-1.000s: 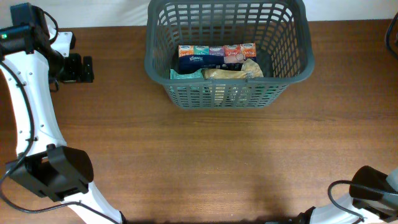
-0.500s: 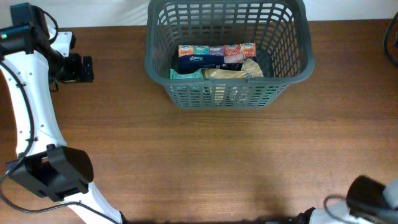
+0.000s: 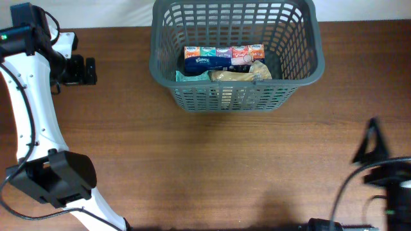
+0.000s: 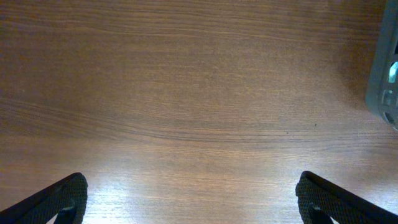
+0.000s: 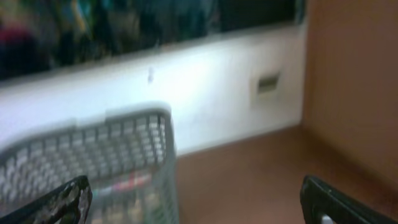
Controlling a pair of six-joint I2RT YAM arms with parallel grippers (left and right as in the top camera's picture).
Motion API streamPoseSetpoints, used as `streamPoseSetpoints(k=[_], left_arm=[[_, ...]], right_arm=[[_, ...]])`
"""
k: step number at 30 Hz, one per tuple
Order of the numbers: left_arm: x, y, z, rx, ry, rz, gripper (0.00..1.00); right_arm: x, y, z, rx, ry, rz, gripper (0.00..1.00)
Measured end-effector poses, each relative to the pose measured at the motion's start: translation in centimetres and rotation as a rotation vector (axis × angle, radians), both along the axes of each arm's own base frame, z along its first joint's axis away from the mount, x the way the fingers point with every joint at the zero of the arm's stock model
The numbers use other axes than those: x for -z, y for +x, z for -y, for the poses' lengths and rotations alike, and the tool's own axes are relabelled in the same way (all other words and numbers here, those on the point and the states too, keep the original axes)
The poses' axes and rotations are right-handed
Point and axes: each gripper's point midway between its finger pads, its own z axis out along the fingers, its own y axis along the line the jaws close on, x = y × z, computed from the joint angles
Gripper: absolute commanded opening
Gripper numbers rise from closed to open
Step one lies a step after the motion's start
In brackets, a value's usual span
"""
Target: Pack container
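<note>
the container (image 3: 237, 83) stands upright at the far middle of my table, long side toward me. it is a big dark grey plastic basket, rectangular, with slotted lattice walls and a thick rim. its top is open, and colourful packets (image 3: 223, 54) lie inside on the base.

- The left arm (image 3: 27, 102) is showing white links, black joints and a thin black cable.
- A green light (image 3: 5, 36) is glowing on it.
- Its fingers (image 4: 59, 199) are showing black, dotted pads.
</note>
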Motion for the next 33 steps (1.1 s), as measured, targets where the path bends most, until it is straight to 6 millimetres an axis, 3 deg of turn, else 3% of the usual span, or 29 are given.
streamPoseSetpoints(k=[2, 4, 6, 9, 15, 20, 24, 29, 33], left_arm=[[0.0, 0.0, 0.0, 0.000, 0.000, 0.000, 0.99], [0.0, 0.0, 0.0, 0.000, 0.000, 0.000, 0.99], [0.0, 0.0, 0.0, 0.000, 0.000, 0.000, 0.99], [0.0, 0.0, 0.0, 0.000, 0.000, 0.000, 0.99], [0.0, 0.0, 0.0, 0.000, 0.000, 0.000, 0.99], [0.0, 0.0, 0.0, 0.000, 0.000, 0.000, 0.99], [0.0, 0.0, 0.0, 0.000, 0.000, -0.001, 0.99], [0.0, 0.0, 0.0, 0.000, 0.000, 0.000, 0.99], [0.0, 0.0, 0.0, 0.000, 0.000, 0.000, 0.99]], right_arm=[[5.5, 0.2, -0.5, -0.027, 0.013, -0.078, 0.99], [8.8, 0.3, -0.6, -0.039, 0.015, -0.103, 0.99], [13.5, 0.3, -0.7, -0.041, 0.024, -0.156, 0.99], [18.3, 0.8, -0.6, -0.042, 0.032, -0.212, 0.99], [24.6, 1.9, -0.9, -0.060, 0.048, -0.334, 0.99], [27.2, 3.2, -0.7, -0.057, 0.044, -0.346, 0.99], [27.1, 4.3, 0.2, -0.013, 0.026, -0.281, 0.99], [28.9, 4.4, 0.6, 0.009, 0.024, -0.307, 0.99], [28.8, 4.4, 0.7, 0.016, 0.022, -0.301, 0.99]])
